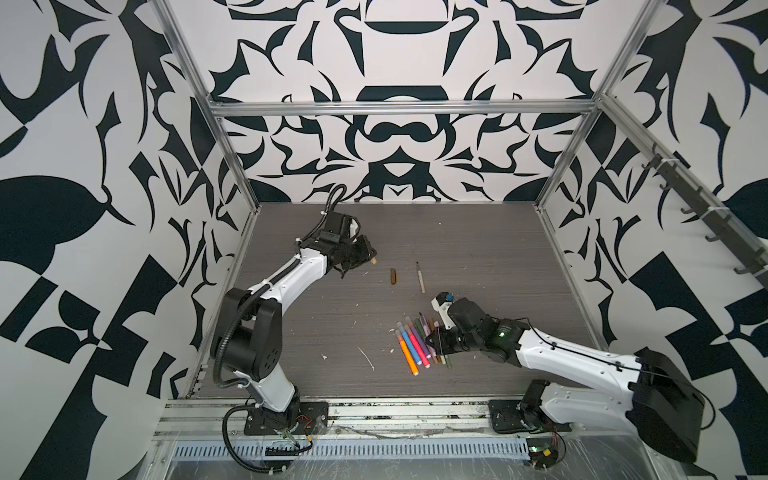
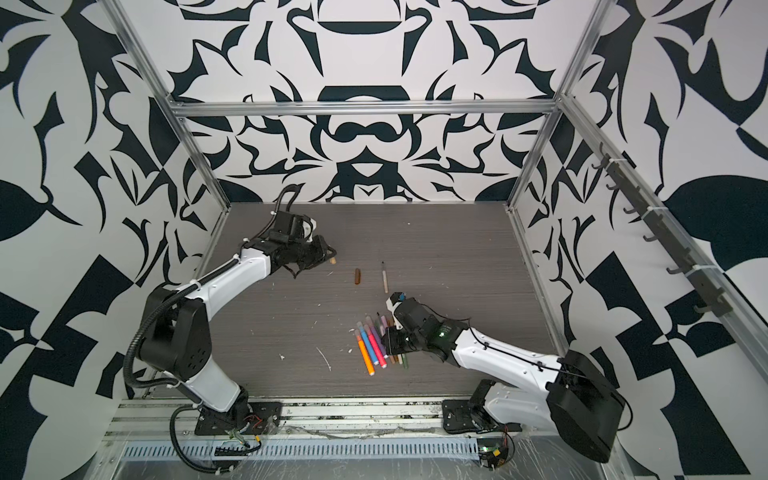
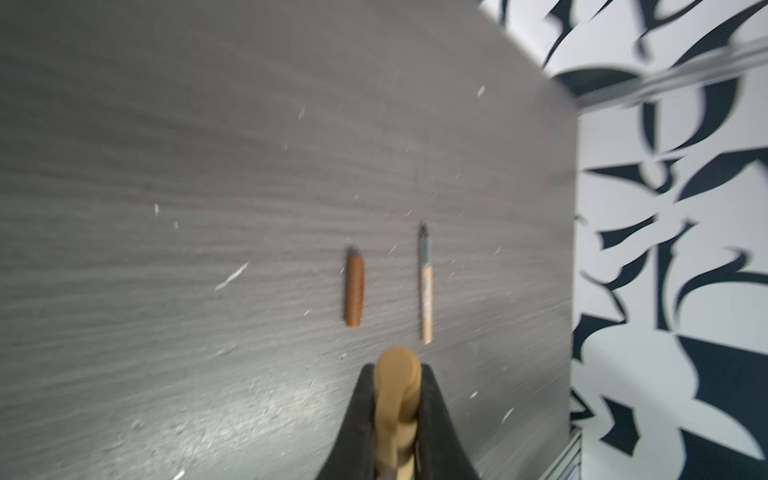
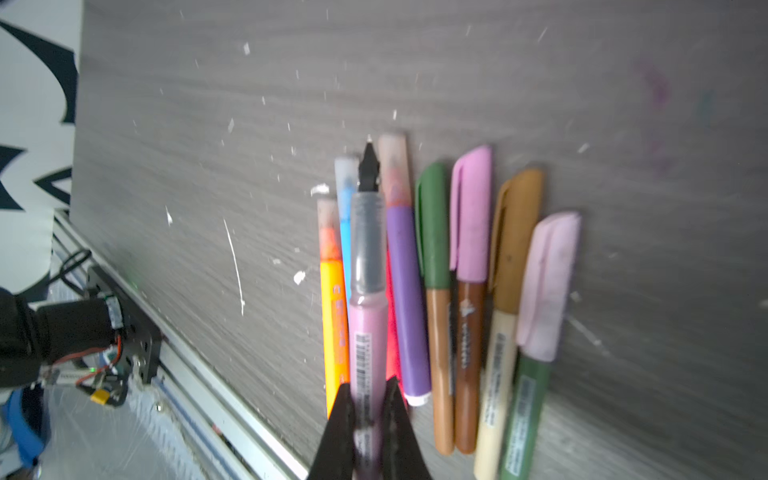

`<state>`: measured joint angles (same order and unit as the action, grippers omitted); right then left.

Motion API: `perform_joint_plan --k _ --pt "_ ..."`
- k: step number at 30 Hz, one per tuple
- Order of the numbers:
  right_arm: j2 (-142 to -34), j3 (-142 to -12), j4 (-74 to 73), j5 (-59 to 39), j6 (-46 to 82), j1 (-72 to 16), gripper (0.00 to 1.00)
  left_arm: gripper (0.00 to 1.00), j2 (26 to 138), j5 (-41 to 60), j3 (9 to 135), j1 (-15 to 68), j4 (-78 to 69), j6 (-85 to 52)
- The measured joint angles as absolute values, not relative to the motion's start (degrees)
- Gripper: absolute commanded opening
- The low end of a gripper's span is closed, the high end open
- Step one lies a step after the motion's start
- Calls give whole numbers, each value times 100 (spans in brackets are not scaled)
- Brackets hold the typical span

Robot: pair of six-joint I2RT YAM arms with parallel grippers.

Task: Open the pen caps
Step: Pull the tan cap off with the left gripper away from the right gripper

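Cap first: a tan cap (image 3: pixel 395 399) is pinched between the closed jaws of the left end effector (image 3: pixel 397 374), held off the desk (image 1: pixel 478 249) at the far left, its end poking out past the fingertips. Just right of it on the desk lie a loose brown cap (image 1: pixel 393 277) and, beside that but apart, an uncapped tan pen (image 1: pixel 420 277), dark tip pointing to the back wall. Further right and nearer the front, a row of pens (image 1: pixel 411 347) lies side by side, touching. The right wrist view shows their caps on: clear ones on the orange, blue, red-pink and purple pens, then green, pink, brown and pale pink ones. Over this row the right end effector (image 4: pixel 368 384) is clamped on the barrel of a pale pink pen (image 4: pixel 368 328), whose black tip is bare. Judged step: one pen is open, with pen and cap in separate grips and well apart. Next move probably calls for parting the left jaws to drop the tan cap near the brown cap. The open pen should go down clear of the row, and then a capped pen picked from it.
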<state>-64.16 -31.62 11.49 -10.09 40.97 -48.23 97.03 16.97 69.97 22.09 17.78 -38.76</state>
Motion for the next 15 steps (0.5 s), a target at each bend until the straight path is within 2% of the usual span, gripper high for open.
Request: perform_joint_plan --k 5,15 --pt "-6110 -3006 1070 -725 3988 -4447 0 0 10405 1820 6941 2237 1942 -3553" --pt "-5730 -2440 963 -864 4014 -3785 0 3 11502 2270 7467 2237 2139 -3192"
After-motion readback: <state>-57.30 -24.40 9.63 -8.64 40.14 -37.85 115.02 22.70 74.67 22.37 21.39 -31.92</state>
